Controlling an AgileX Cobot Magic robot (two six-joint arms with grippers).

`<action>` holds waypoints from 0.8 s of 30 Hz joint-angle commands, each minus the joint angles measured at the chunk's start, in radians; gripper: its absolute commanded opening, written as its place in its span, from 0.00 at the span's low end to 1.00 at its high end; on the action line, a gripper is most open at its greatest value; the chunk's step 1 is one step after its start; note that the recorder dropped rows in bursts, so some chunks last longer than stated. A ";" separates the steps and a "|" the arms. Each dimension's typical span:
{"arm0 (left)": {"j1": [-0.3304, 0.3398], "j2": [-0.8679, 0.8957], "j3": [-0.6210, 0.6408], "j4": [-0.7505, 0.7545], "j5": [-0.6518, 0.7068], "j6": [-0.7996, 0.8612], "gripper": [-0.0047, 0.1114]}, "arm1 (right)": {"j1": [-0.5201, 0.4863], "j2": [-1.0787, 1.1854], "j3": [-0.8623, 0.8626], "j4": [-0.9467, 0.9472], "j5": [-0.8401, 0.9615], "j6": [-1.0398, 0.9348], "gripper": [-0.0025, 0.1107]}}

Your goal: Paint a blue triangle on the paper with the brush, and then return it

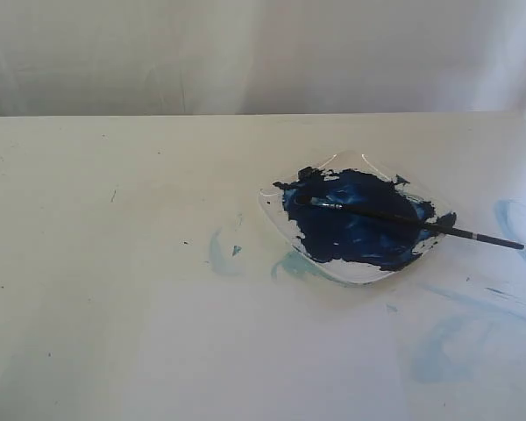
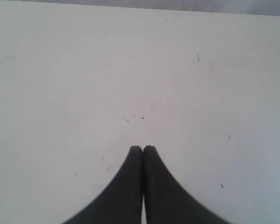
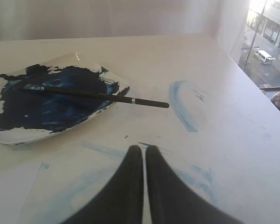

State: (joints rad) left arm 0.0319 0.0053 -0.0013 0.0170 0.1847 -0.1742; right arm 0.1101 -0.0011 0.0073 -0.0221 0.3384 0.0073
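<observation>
cream tabletop (image 1: 114,263), black blue-tipped brush (image 1: 409,223)

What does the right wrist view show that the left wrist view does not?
Only the right wrist view: the clear paint dish smeared with navy paint, the brush lying across it with its handle past the rim, pale-blue smears on the surface, a window onto a street, and the right gripper. Only the left wrist view: the left gripper over a stretch showing only dark specks. Both: the cream tabletop and black jaws shut, holding nothing.
</observation>
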 commanded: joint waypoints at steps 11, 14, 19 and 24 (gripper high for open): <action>-0.009 -0.005 0.001 0.000 -0.005 -0.007 0.04 | -0.004 0.001 -0.007 -0.045 -0.002 -0.053 0.05; -0.009 -0.005 0.001 0.000 -0.005 -0.007 0.04 | -0.004 0.001 -0.007 -0.045 -0.002 -0.053 0.05; -0.009 -0.005 0.001 0.000 -0.005 -0.007 0.04 | -0.004 0.001 -0.007 -0.048 0.002 -0.057 0.05; -0.009 -0.005 0.001 0.000 -0.005 -0.007 0.04 | -0.004 0.001 -0.007 -0.075 -0.011 -0.057 0.05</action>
State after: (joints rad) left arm 0.0319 0.0053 -0.0013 0.0170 0.1847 -0.1742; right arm 0.1101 -0.0011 0.0073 -0.0801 0.3425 -0.0378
